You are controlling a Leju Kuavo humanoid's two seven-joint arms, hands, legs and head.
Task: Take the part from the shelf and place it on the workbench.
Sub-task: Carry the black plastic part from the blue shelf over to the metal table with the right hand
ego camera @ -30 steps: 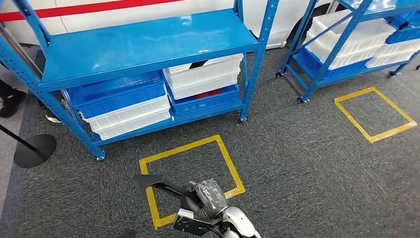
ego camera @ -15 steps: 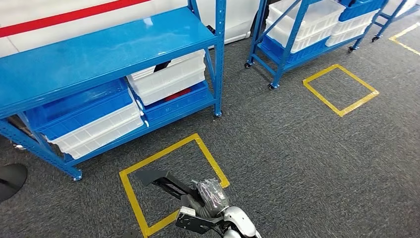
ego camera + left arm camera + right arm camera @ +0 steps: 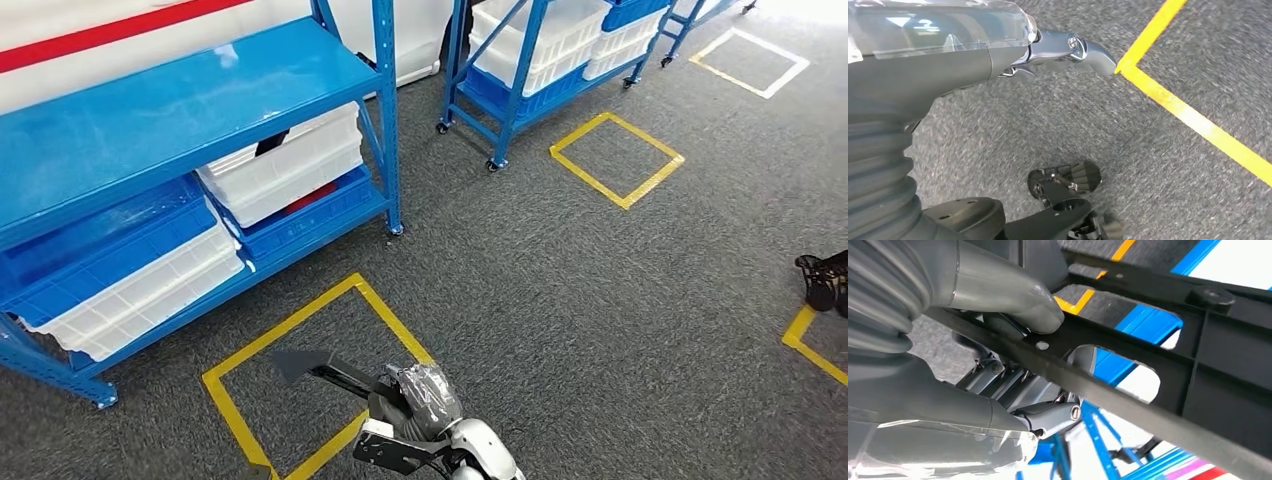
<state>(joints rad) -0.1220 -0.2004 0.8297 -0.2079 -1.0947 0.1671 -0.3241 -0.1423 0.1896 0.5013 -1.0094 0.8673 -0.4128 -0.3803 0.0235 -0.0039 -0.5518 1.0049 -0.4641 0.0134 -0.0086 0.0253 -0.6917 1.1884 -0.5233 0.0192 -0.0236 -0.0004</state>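
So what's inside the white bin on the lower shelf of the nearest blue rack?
Something dark pokes up at the rim of the white bin. The blue rack's upper shelf covers the rest of its inside.

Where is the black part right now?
In the head view the black part is at bottom centre, held by the right hand above the grey carpet, over the yellow taped square in front of the blue shelf.

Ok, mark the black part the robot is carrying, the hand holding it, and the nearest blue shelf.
black part point(image 3: 315, 366), head view, on its long flat arm.
right hand point(image 3: 420, 398), head view, on the wrapped back of the hand.
blue shelf point(image 3: 160, 105), head view, on the bare top deck.
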